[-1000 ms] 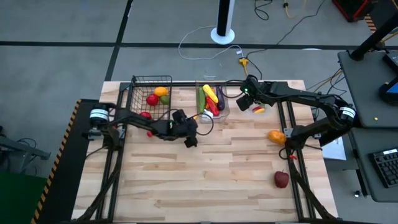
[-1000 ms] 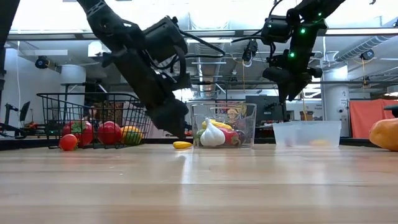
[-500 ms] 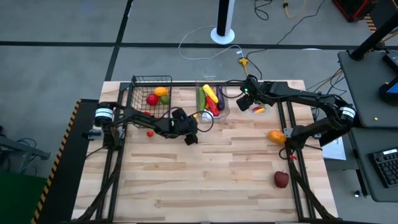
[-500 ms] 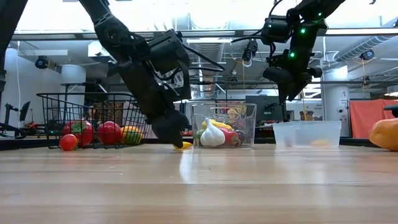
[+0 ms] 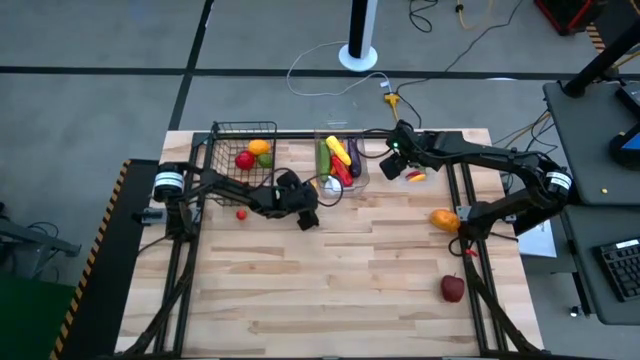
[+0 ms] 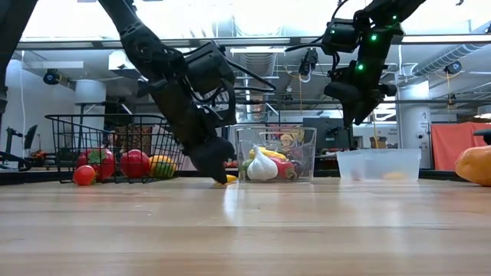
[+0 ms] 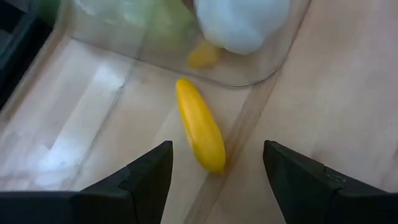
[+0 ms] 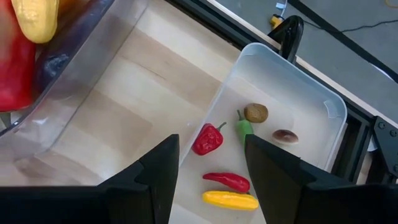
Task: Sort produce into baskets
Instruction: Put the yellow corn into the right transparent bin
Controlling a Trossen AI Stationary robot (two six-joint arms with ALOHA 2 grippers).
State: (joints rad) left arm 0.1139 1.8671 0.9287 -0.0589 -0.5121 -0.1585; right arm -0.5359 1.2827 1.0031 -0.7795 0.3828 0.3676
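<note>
L hand open, empty, over yellow pepper | R hand open, empty | no legible txt

Grey floor with dark seam lines around a light butcher-block table. White round-based post at 12 o'clock, white cable looped beside it. Dark desk with keyboard at 3 o'clock. Behind: bright ceiling lights, grey duct, orange panel.
</note>
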